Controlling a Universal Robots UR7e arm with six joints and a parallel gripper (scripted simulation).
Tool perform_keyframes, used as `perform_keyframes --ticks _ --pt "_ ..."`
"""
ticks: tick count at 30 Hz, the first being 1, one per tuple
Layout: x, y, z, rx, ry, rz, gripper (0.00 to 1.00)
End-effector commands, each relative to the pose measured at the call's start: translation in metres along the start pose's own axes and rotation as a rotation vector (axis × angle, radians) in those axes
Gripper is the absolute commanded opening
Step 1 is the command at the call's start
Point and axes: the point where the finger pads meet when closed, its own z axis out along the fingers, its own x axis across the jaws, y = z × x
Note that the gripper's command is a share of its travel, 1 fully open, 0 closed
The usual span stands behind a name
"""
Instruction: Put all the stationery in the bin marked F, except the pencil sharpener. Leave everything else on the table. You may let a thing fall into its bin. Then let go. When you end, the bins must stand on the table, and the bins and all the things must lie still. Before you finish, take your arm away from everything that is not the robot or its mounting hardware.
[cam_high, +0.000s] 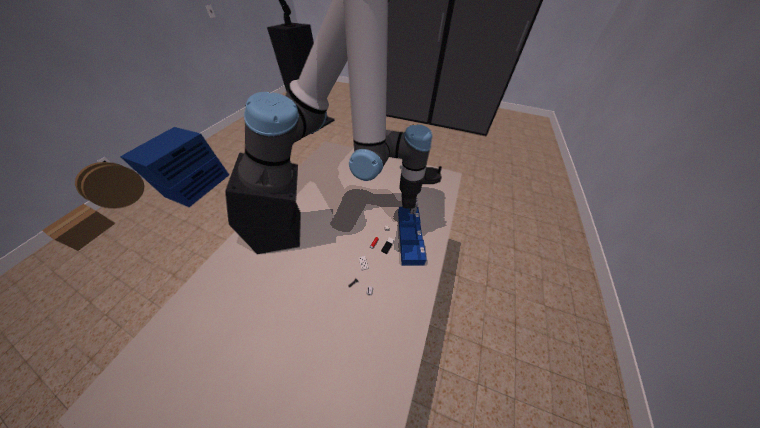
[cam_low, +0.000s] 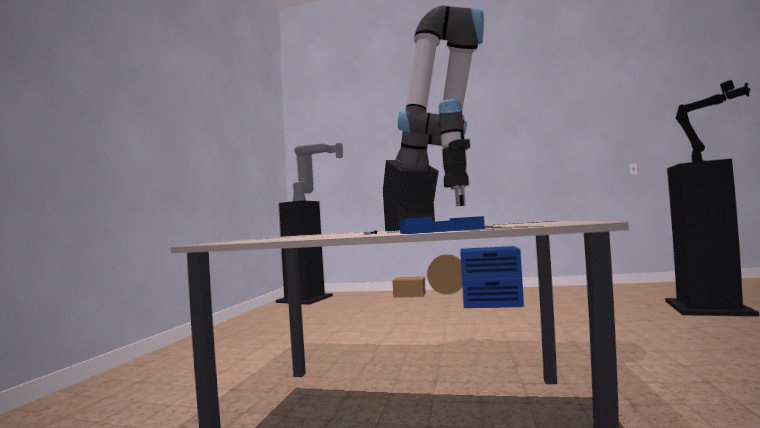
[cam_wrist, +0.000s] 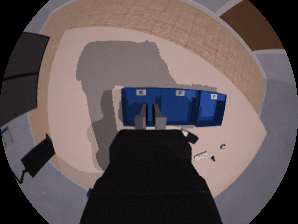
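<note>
A row of blue bins (cam_high: 412, 236) stands near the table's right edge, also seen in the side view (cam_low: 441, 224) and the wrist view (cam_wrist: 172, 107). Its white labels are too small to read. My gripper (cam_high: 410, 208) (cam_low: 460, 200) hangs a little above the row's far end. In the wrist view the fingers stand slightly apart over the left compartment, and only the blue bin shows in the gap. Left of the bins lie a red item (cam_high: 374, 242), a black block (cam_high: 386, 246) and a small white piece (cam_high: 387, 227).
Nearer the camera lie a spotted white item (cam_high: 363, 262), a dark bolt (cam_high: 353, 283) and a small silver piece (cam_high: 369, 290). The arm's black base (cam_high: 263, 210) stands at the table's left. The table's right edge runs close beside the bins.
</note>
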Motion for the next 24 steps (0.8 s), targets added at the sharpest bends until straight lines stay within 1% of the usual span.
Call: perform_keyframes --ticks 1,6,16,18,24 --pt "-0.017 -0.003 -0.001 0.004 0.009 0.008 0.31" --pt "-0.017 -0.002 0.000 0.002 0.008 0.008 0.31" --pt "-0.017 -0.002 0.027 0.001 0.008 0.008 0.31" --pt "-0.017 -0.002 0.027 0.001 0.008 0.008 0.31" --pt "-0.017 -0.002 0.043 0.001 0.008 0.008 0.31"
